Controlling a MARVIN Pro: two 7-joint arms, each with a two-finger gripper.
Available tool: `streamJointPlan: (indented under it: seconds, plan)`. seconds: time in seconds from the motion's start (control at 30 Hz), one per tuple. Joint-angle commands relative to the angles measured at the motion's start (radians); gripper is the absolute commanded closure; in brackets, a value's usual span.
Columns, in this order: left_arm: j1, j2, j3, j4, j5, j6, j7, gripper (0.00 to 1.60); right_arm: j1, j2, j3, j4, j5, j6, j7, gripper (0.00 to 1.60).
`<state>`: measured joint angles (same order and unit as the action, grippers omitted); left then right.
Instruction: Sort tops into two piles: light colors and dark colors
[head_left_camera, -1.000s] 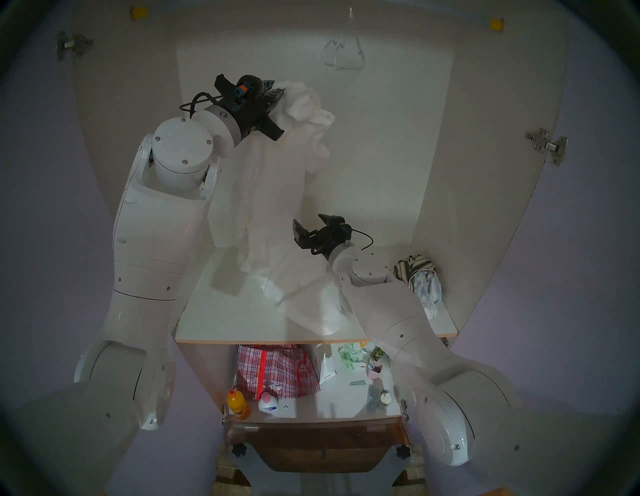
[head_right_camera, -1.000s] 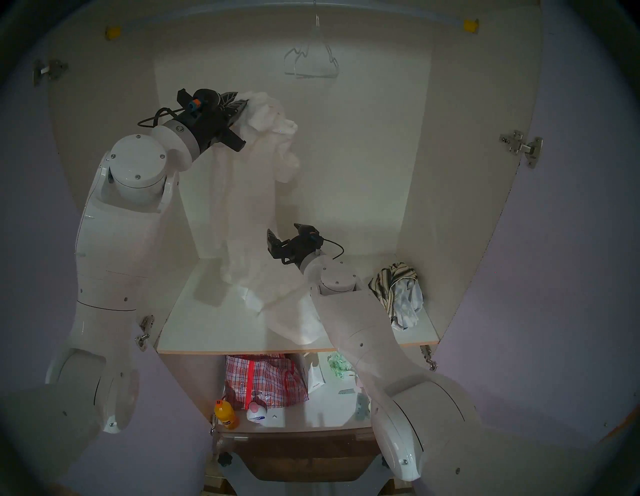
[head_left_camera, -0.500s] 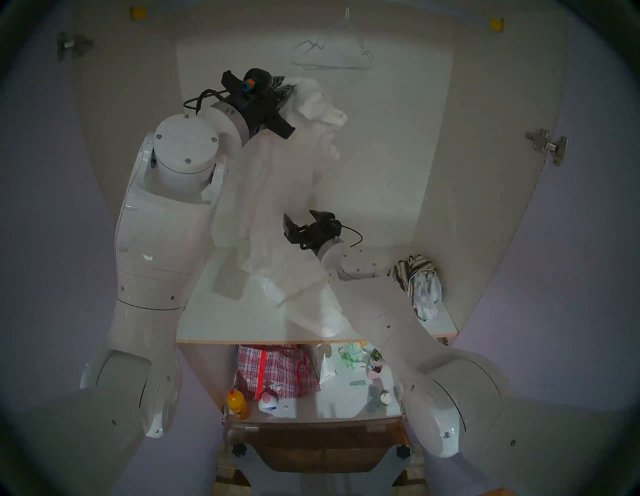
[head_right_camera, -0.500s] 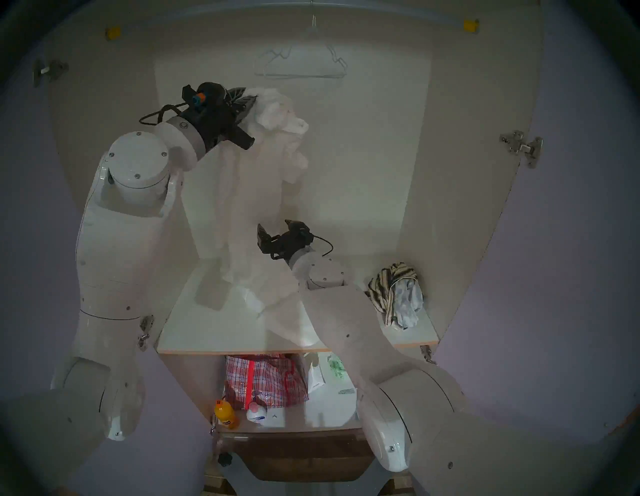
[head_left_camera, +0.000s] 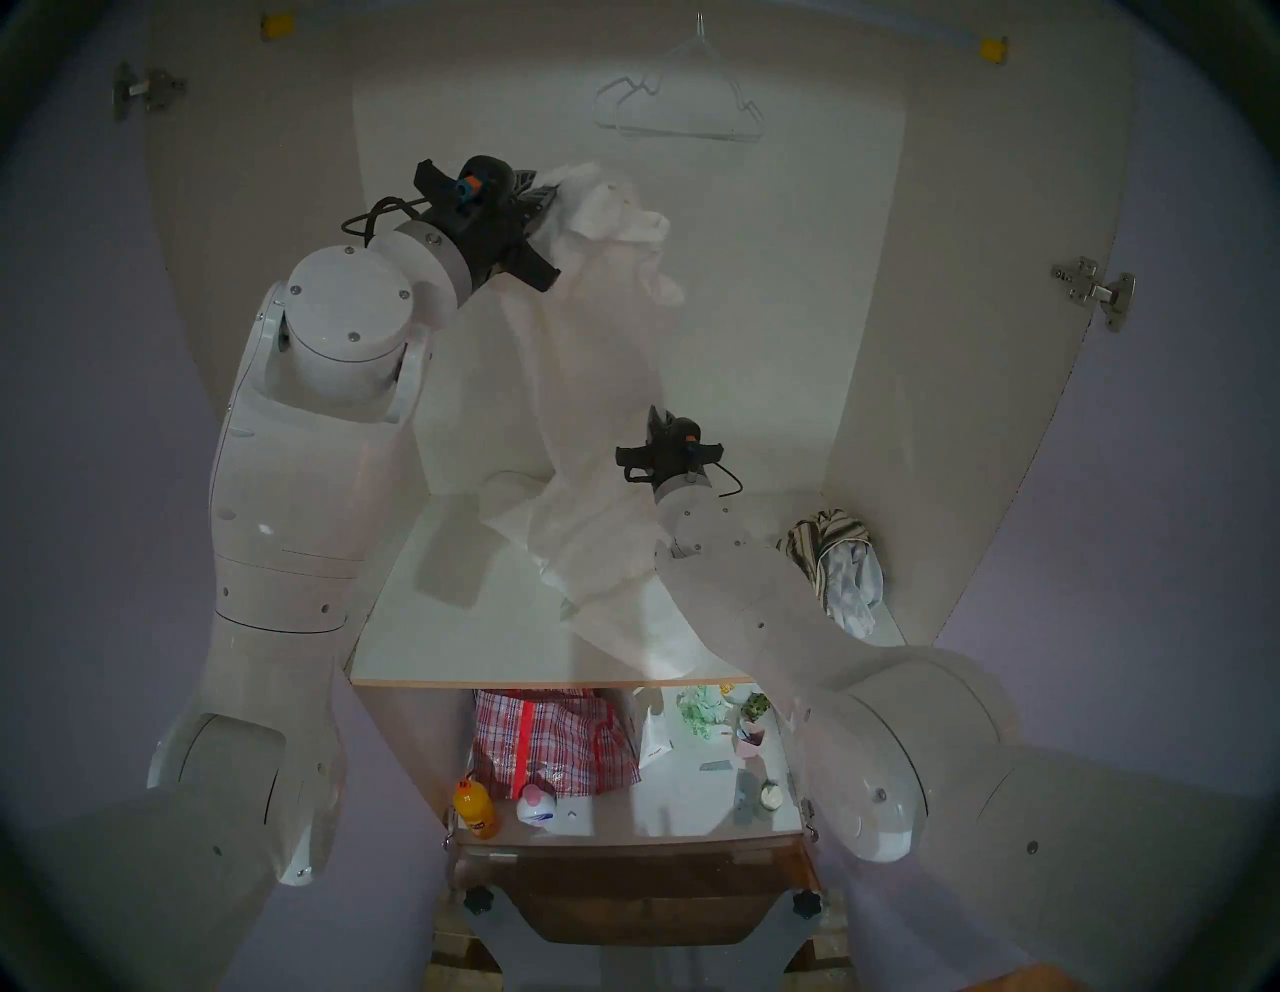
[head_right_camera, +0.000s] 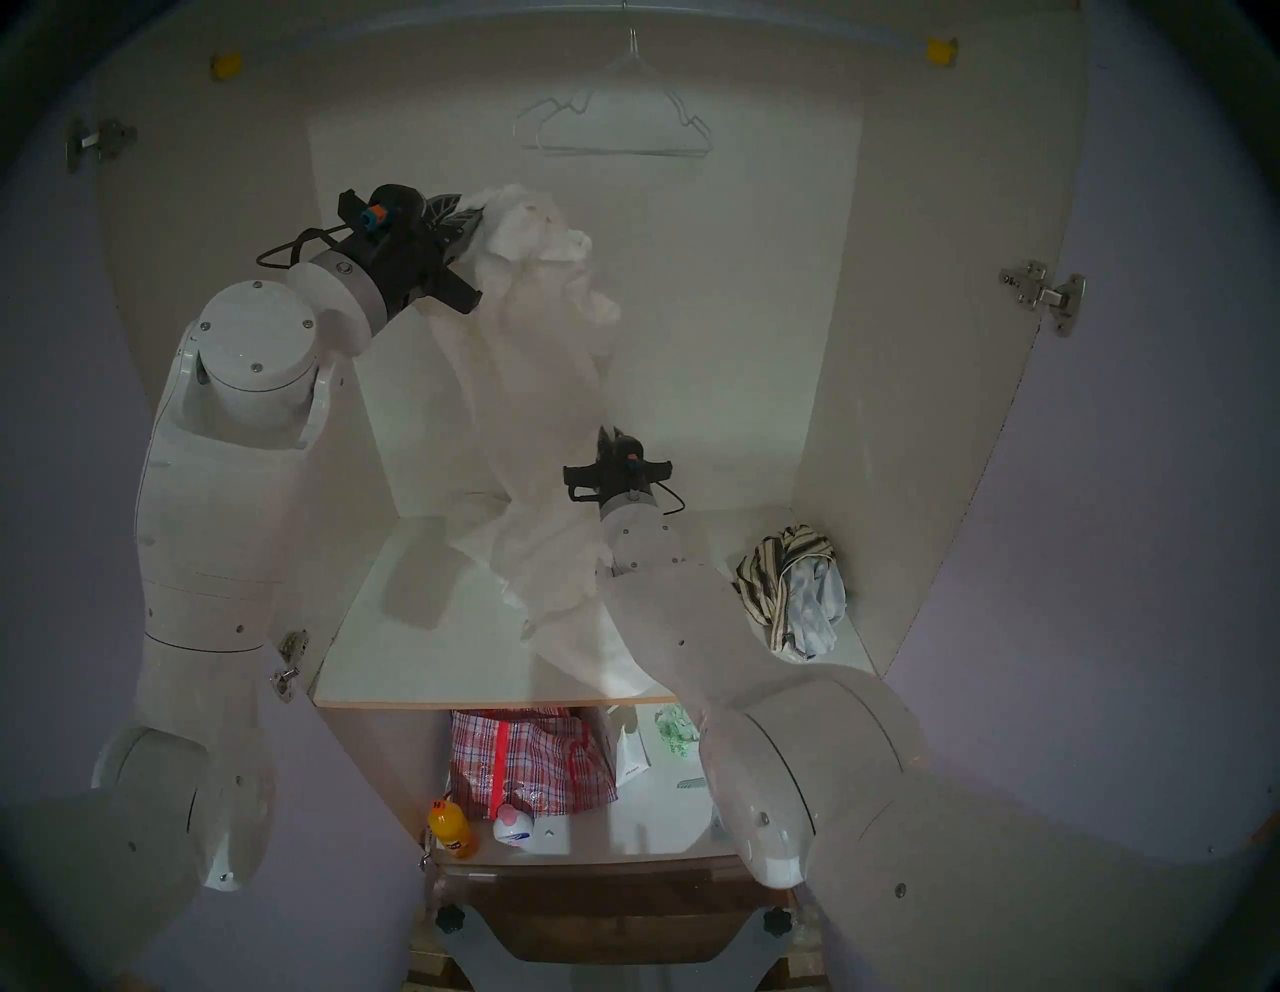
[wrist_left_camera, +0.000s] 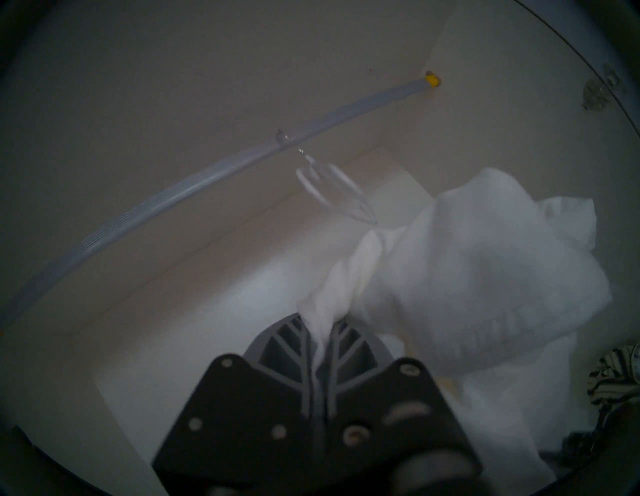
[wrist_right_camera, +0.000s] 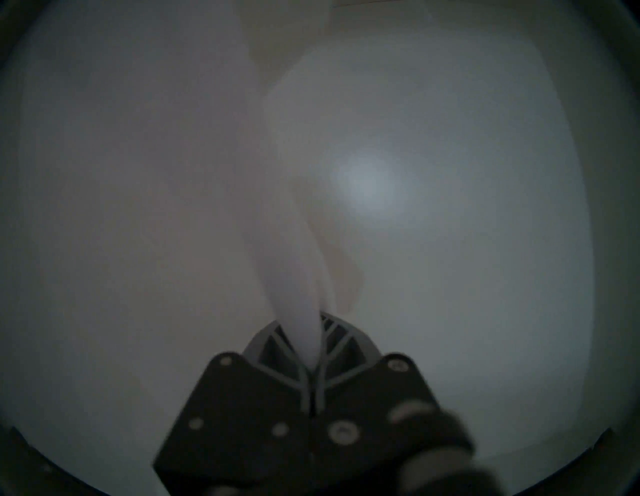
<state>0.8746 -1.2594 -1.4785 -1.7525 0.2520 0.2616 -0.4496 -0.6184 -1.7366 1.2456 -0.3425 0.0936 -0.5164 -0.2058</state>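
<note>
We hold the white garment (head_left_camera: 589, 360) up inside the wardrobe, above the shelf (head_left_camera: 429, 623). Our left fingers (wrist_left_camera: 320, 341) are pressed together on a bunched fold at its top, so the cloth spills past them and hangs down. Lower, our right fingers (wrist_right_camera: 311, 341) pinch another fold of the same garment, whose lower part trails onto the shelf. The striped and grey-blue heap (head_left_camera: 834, 561) lies well apart, at the shelf's right end.

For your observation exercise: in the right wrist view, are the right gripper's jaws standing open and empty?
No: the right gripper is shut, with a fold of white cloth pinched between its fingers.
</note>
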Motion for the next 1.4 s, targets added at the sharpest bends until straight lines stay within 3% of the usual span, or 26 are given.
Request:
streamJointPlan:
  seconds: [0.0, 0.3, 0.53, 0.93, 1.1, 1.13, 1.23, 1.37]
  plan:
    - [-0.03, 0.025, -0.044, 0.011, -0.008, -0.033, 0.004, 1.6, 0.079, 0.025, -0.018, 0.069, -0.031, -0.026, -0.023, 1.6]
    - [-0.038, 0.06, -0.064, 0.082, -0.016, -0.062, -0.006, 1.6, 0.143, 0.064, -0.023, 0.201, -0.035, -0.022, -0.051, 1.6]
    - [-0.066, 0.072, -0.074, 0.183, -0.005, -0.076, 0.009, 1.6, 0.162, 0.089, -0.013, 0.213, -0.029, 0.011, -0.081, 1.6]
    - [-0.113, 0.094, -0.036, 0.455, 0.055, -0.119, 0.065, 1.6, 0.198, 0.16, 0.03, 0.226, -0.004, 0.087, -0.091, 1.6]
    - [-0.175, 0.126, 0.086, 0.646, 0.178, -0.157, 0.058, 1.57, 0.179, 0.159, 0.048, 0.225, 0.01, 0.094, -0.098, 1.6]
    - [-0.175, 0.126, 0.086, 0.646, 0.178, -0.157, 0.058, 1.57, 0.179, 0.159, 0.048, 0.225, 0.01, 0.094, -0.098, 1.6]
    - [-0.225, 0.125, 0.178, 0.786, 0.303, -0.193, 0.07, 1.6, 0.159, 0.149, 0.054, 0.226, 0.015, 0.081, -0.107, 1.6]
    - [-0.301, 0.098, 0.249, 0.947, 0.439, -0.229, 0.088, 1.6, 0.142, 0.144, 0.062, 0.223, 0.021, 0.07, -0.115, 1.6]
